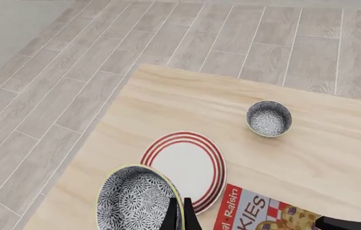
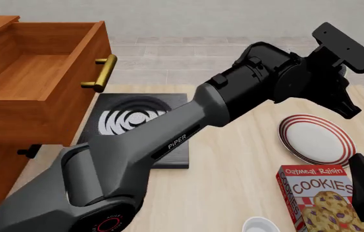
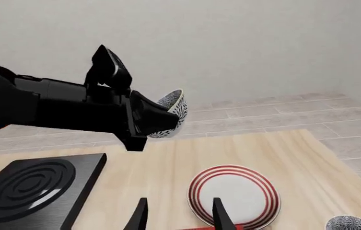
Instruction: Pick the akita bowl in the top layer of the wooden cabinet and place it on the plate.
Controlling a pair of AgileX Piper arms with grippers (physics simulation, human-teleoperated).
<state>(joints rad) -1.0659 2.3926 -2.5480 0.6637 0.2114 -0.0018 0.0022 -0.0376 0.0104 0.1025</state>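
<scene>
I've got the akita bowl (image 1: 138,199) pinched by its rim in my left gripper (image 1: 179,214), above the table.

Left wrist: the plate (image 1: 187,167) lies just beyond the fingertips. Front: the top layer (image 2: 36,79) stands open. Right wrist: right gripper (image 3: 179,216), fingers apart, hangs over the cookie box.

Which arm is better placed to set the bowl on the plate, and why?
Left: its gripper holds the bowl above the plate. The right gripper is open and empty.
</scene>
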